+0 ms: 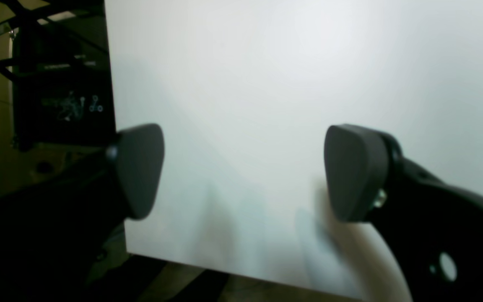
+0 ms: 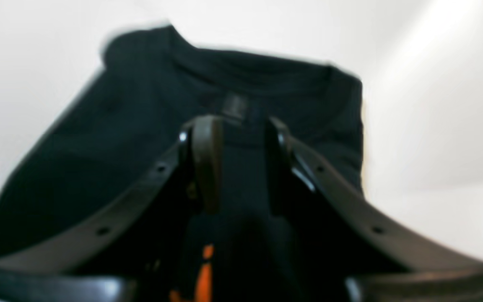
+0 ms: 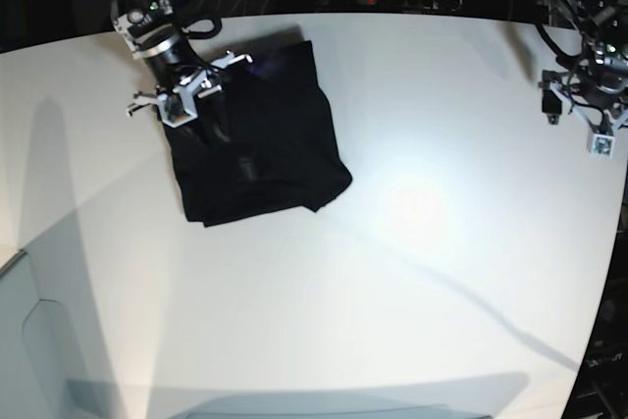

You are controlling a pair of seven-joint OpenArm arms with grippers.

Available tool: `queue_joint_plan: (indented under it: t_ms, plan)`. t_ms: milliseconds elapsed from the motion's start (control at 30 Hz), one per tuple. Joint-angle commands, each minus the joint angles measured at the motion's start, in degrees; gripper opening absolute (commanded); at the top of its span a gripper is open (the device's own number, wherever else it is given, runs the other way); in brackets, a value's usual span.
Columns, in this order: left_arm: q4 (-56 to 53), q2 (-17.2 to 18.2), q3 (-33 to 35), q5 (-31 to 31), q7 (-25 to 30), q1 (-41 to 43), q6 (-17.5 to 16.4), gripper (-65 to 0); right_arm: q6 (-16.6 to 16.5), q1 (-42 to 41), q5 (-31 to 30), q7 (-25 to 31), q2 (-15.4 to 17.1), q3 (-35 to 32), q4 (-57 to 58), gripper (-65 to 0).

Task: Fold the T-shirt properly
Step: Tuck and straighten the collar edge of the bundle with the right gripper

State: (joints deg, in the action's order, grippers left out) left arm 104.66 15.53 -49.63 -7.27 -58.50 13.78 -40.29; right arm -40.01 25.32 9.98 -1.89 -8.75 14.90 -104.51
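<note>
Right gripper [image 2: 235,134] part open above the shirt [image 3: 260,144], which lies straight ahead of it; left gripper [image 1: 241,172] spread wide over bare table [image 1: 287,84], well apart from the shirt.

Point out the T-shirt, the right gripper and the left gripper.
T-shirt [image 3: 265,144], base view, middle of the black cloth.
Right gripper [image 2: 237,167], right wrist view, between its fingertips.
Left gripper [image 1: 243,172], left wrist view, gap between its fingertips.

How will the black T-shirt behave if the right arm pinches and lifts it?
Probably floppy: the T-shirt lies in soft folds with wrinkled edges, so it should drape and unfold rather than hold its shape. If the right gripper closes its jaws on only a narrow ridge of cloth, the rest would likely hang and drag across the smooth white table, sliding easily.
</note>
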Motion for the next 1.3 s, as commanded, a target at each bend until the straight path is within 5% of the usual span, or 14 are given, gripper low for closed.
queue_joint_plan:
  t_ms: [0, 367, 733, 1267]
  plan:
    - [0.8, 1.1, -0.4, -0.2, 0.8, -0.3, 0.3, -7.0, 0.0, 0.1, -1.0, 1.3, -0.2, 0.3, 0.3, -49.2]
    - [0.8, 1.1, -0.2, -0.2, 0.8, -0.3, 0.3, -7.0, 0.0, 0.0, -1.0, 1.5, -0.2, 0.4, 10.0, -49.2]
    - [0.7, 1.0, -0.3, -0.2, 0.8, -0.3, 0.3, -6.6, 0.0, 1.7, -10.7, 1.1, -0.2, 8.0, -3.3, -49.2]
    - [1.1, -0.5, -0.4, -0.1, 0.7, -0.1, 0.3, -6.8, 0.0, 1.6, -11.2, 1.5, -0.2, 11.7, 11.5, -49.2]
